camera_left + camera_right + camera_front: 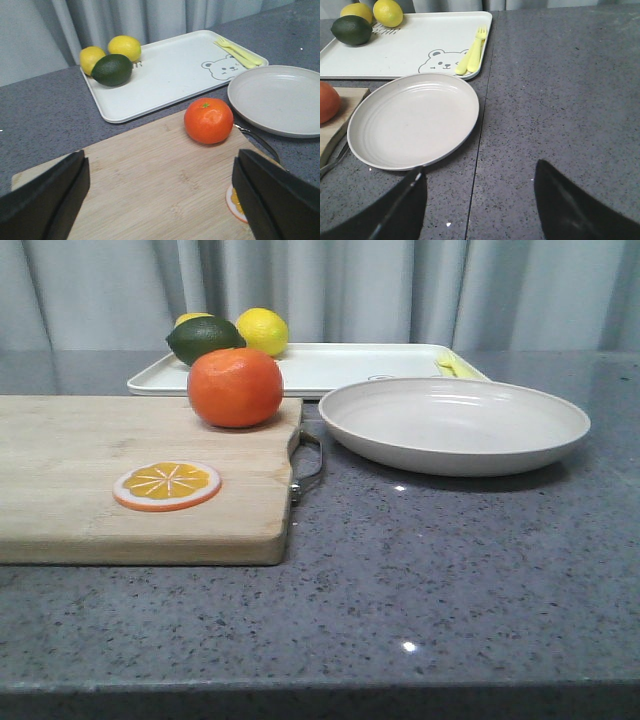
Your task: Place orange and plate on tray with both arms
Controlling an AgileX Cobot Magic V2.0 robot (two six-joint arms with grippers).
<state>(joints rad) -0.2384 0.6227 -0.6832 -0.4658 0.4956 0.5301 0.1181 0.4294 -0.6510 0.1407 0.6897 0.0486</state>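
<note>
The orange [236, 387] sits on the far right corner of the wooden cutting board [120, 480]; it also shows in the left wrist view [208, 120] and at the edge of the right wrist view [327, 101]. The off-white plate [455, 425] lies on the counter right of the board, also in both wrist views [280, 100] [412, 120]. The white tray [340, 365] lies behind them [170, 75] [410, 45]. My left gripper [160, 200] is open above the board, short of the orange. My right gripper [480, 200] is open over the counter, just short of the plate's rim. Neither gripper shows in the front view.
An orange slice [167, 485] lies on the board. Two lemons [262, 331] and a dark green lime [205, 338] sit at the tray's far left corner. Yellow cutlery [472, 52] lies at the tray's right edge. A grey curtain hangs behind.
</note>
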